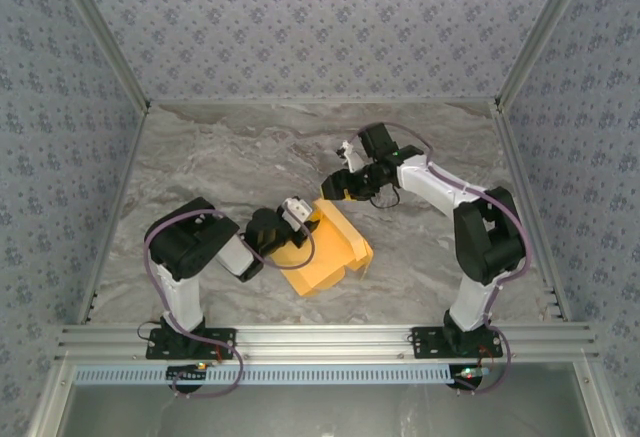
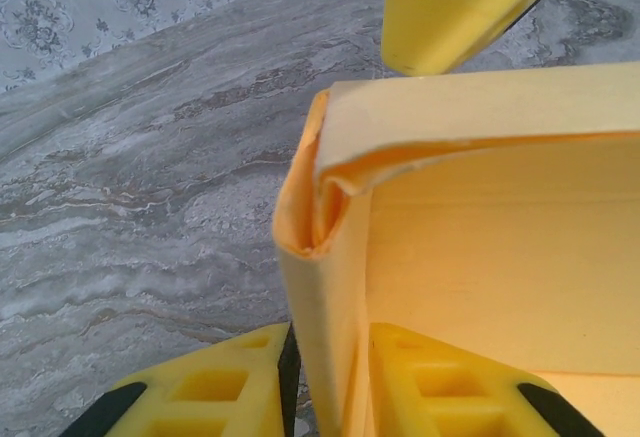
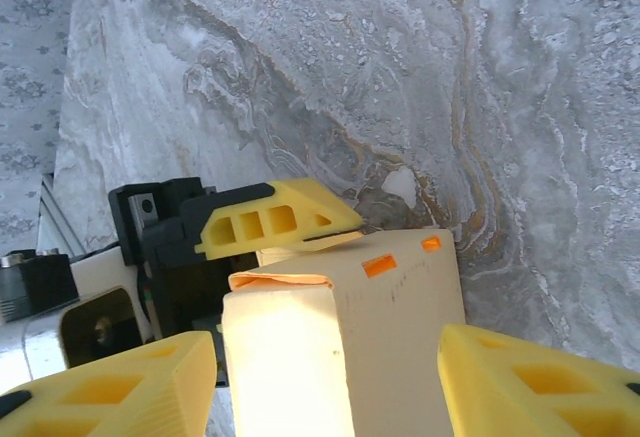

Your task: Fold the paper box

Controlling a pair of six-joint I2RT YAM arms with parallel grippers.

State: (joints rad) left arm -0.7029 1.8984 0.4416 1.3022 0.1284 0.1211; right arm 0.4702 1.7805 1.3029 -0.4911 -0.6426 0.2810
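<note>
The orange-yellow thin-card paper box (image 1: 330,252) sits half formed on the grey marbled tabletop (image 1: 200,157), between the two arms. The left fingers (image 2: 215,392) straddle its upright side wall, one outside and one inside. They are slightly parted, with a dark sliver between the outer finger and the card, so they do not seem to pinch it. The wall runs straight ahead of them to a crumpled corner. Beyond it hang the right fingers (image 3: 545,387), spread wide and holding nothing, the box's far end just below and between them. The left arm is nearer, and I judge the coming fold turns on that corner.
</note>
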